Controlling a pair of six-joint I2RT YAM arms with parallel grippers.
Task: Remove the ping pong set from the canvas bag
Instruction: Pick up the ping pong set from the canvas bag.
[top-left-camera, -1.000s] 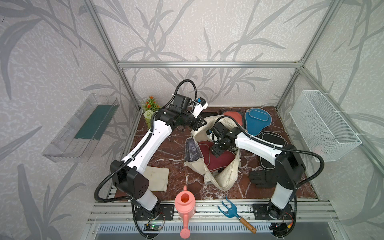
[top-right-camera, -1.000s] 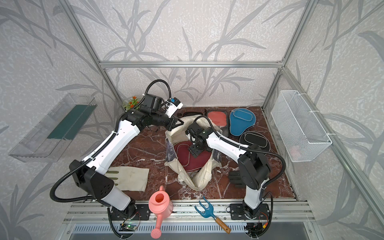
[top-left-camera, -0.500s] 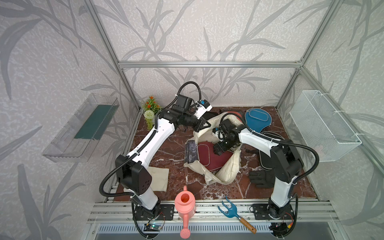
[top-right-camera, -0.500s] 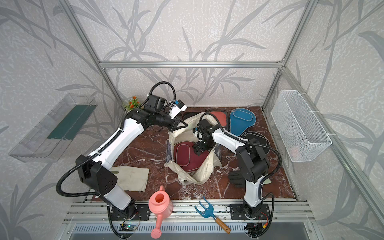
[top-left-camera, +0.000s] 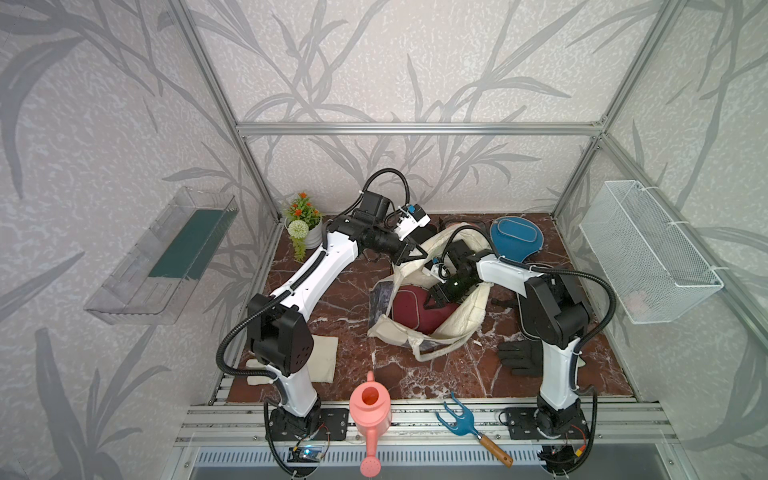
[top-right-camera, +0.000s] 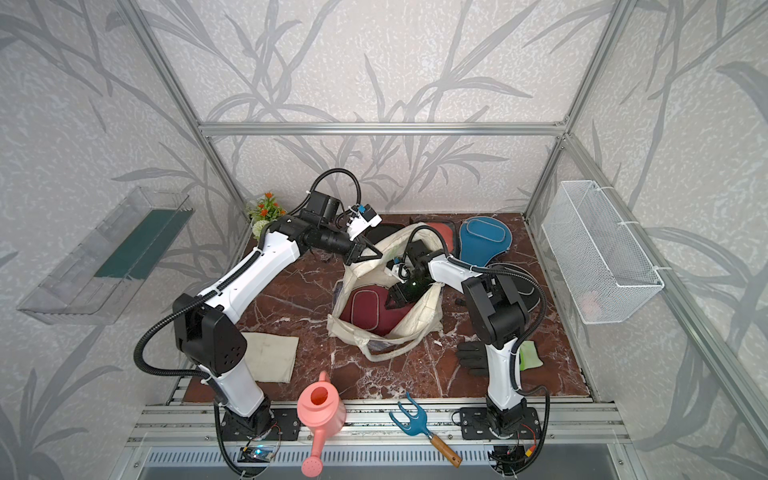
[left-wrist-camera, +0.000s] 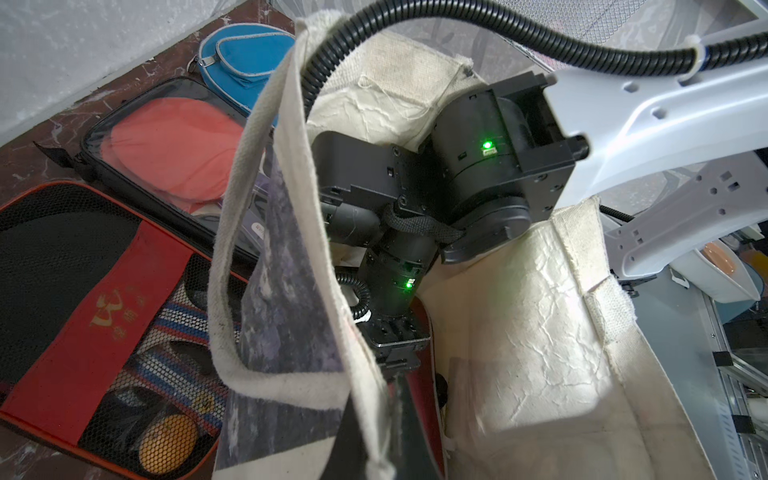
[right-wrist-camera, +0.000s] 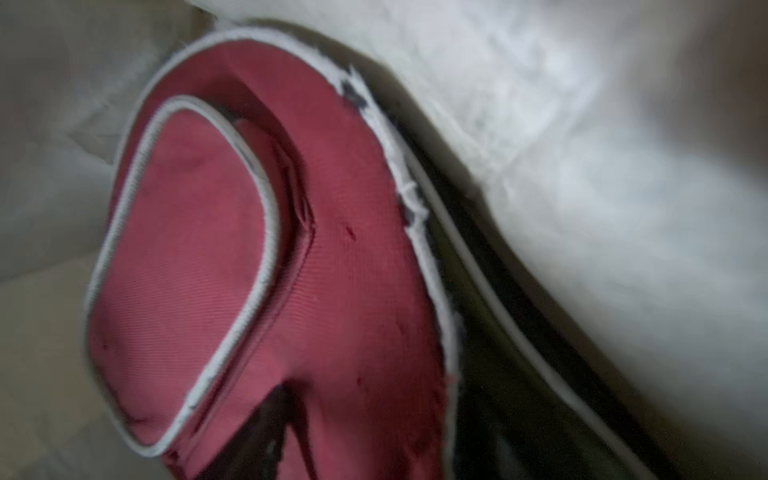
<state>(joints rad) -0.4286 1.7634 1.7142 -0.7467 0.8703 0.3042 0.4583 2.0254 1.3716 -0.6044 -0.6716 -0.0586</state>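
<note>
Two grippers work the bag: one holds it open, the other reaches in.
Mid-table (top-left-camera: 353, 316), the bag (top-left-camera: 465, 320) lies open with a maroon case (top-left-camera: 409, 305) inside. The right gripper (top-left-camera: 434, 298) is down at that case, but I cannot tell whether it has clamped. Just behind, the left gripper (top-left-camera: 409, 254) is clenched on the bag's far rim. A blue case (top-left-camera: 515, 237) already lies at the back right corner. The next move probably calls for pinching the maroon case's edge firmly and drawing it clear of the rim.

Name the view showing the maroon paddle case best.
Right wrist: the maroon case fills the frame, piping clear, though blurred. Both top views show it small inside the canvas bag; left wrist shows only a red sliver.
</note>
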